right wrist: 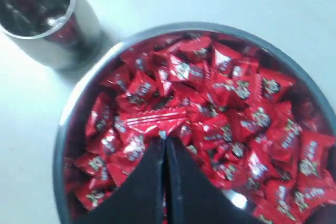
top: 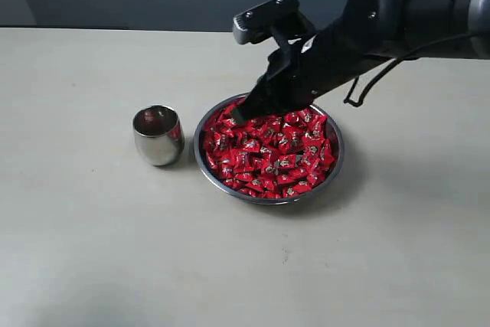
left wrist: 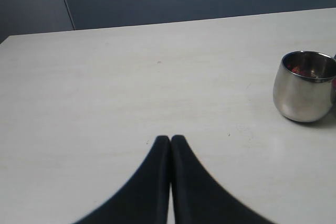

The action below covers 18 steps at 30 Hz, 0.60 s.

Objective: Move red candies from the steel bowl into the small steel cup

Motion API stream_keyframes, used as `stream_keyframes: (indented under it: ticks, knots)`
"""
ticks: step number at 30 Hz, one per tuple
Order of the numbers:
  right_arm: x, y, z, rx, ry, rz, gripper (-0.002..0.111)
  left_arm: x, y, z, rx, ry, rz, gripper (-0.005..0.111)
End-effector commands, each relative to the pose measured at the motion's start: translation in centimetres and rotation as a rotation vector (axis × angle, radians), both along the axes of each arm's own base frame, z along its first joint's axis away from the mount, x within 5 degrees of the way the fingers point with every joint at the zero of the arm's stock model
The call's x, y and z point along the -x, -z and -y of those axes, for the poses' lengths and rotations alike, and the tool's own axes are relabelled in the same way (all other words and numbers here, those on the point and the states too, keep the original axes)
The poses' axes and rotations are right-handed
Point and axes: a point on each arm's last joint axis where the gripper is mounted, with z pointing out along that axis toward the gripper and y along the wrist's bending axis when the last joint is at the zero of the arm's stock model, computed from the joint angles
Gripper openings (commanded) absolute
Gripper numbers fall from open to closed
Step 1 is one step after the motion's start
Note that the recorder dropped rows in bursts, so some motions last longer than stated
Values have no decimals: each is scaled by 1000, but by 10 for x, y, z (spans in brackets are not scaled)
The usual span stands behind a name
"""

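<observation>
Red candies [top: 268,155] heap the steel bowl [top: 264,201], and the right pincer [right wrist: 165,136] is held above it on the cup's side. Its jaws are pressed together and its tips appear against one wrapper's crimped edge; whether that candy is gripped cannot be told. The small steel cup [top: 158,137] stands just beside the bowl on the pale counter [top: 92,266], with something red visible inside. The left pincer [left wrist: 170,139], likewise pressed together, hangs over the counter, apart from the cup.

You see the right gripper [right wrist: 165,140], black jaws pressed together, tips above shiny red-wrapped candies [right wrist: 231,87] heaped in the wide round steel bowl [right wrist: 210,27]; small mirror-polished steel cup [right wrist: 79,40] just beside its rim
</observation>
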Motion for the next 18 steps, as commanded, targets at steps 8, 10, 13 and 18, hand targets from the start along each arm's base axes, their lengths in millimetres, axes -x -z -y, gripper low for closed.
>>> stream_keyframes:
  ticks: [8,10,13,18]
  knots:
    - [-6,-4,-90,-87,-142,69,-1,0,-4,0,-2,8,18,0]
    - [-14,2,-101,-102,-136,63,-1,0,-4,0,-2,8,18,0]
    - [-21,13,-117,-121,-134,26,-1,0,-4,0,-2,8,18,0]
    - [-23,26,-138,-106,-190,28,-1,0,-4,0,-2,8,18,0]
